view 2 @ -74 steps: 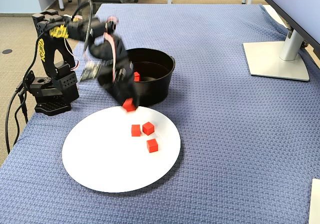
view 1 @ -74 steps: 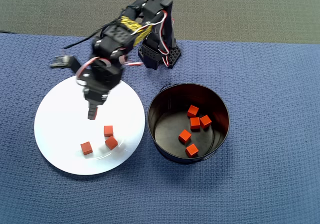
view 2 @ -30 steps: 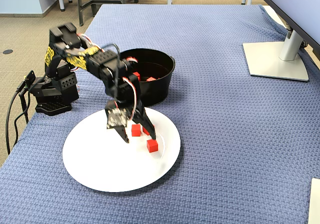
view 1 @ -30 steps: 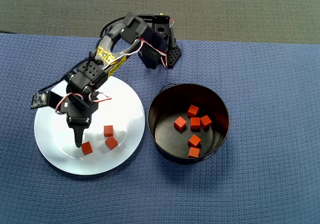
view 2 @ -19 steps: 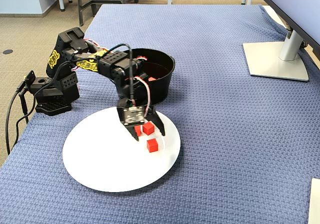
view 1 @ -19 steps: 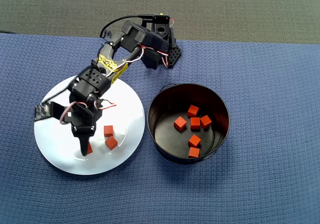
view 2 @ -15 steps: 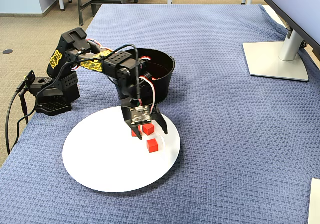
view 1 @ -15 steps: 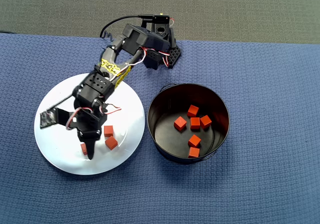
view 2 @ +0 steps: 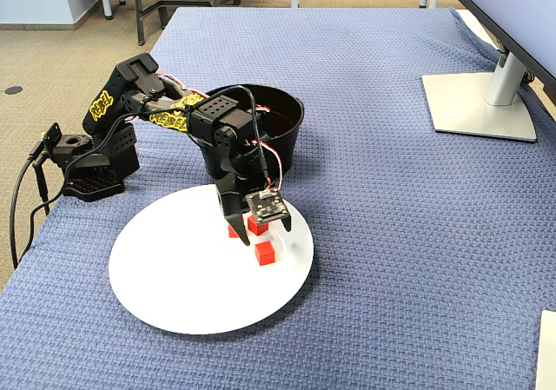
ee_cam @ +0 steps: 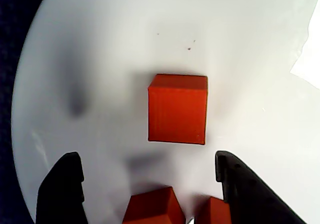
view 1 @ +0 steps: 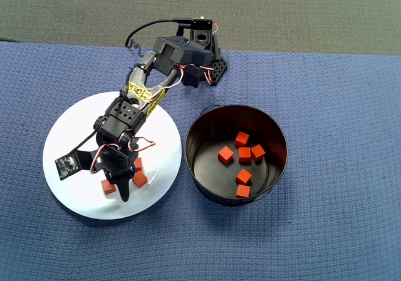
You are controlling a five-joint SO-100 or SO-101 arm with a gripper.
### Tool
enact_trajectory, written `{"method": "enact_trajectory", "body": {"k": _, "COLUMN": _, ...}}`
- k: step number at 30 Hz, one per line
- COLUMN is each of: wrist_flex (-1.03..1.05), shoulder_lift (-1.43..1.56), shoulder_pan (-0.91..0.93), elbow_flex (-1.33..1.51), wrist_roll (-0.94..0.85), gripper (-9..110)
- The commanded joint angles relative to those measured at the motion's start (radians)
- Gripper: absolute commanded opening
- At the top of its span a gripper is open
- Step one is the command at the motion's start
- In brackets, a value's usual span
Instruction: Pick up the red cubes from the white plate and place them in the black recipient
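Three red cubes lie on the white plate (view 1: 75, 131). In the wrist view one cube (ee_cam: 177, 109) lies just ahead of my fingertips, a second (ee_cam: 152, 206) sits between the fingers, and a third (ee_cam: 215, 211) is by the right finger (ee_cam: 245, 194). My gripper (ee_cam: 146, 156) is open and empty, low over the plate. The overhead view shows the gripper (view 1: 122, 187) with cubes on either side (view 1: 108, 186) (view 1: 140, 179). The black recipient (view 1: 276, 127) stands right of the plate with several red cubes (view 1: 244, 154) inside.
A blue cloth (view 1: 338, 231) covers the table. The arm's base (view 1: 207, 62) is behind the plate and pot. In the fixed view a monitor stand (view 2: 482, 103) stands at the far right and the table's edge runs down the left.
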Motion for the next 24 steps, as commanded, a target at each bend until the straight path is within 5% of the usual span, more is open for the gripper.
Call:
{"method": "enact_trajectory", "body": {"k": 1, "wrist_flex": 0.014, "shoulder_lift": 0.023, "shoulder_pan": 0.023, "elbow_flex": -0.061, "wrist_roll": -0.132, "gripper": 27}}
{"method": "enact_trajectory", "body": {"k": 13, "wrist_flex": 0.014, "shoulder_lift": 0.017, "shoulder_pan": 0.037, "elbow_flex": -0.021, "wrist_roll": -0.307, "gripper": 29}}
{"method": "enact_trajectory", "body": {"k": 24, "wrist_flex": -0.100, "shoulder_lift": -0.017, "shoulder_pan": 0.055, "elbow_flex": -0.031, "wrist_roll": -0.164, "gripper": 25}}
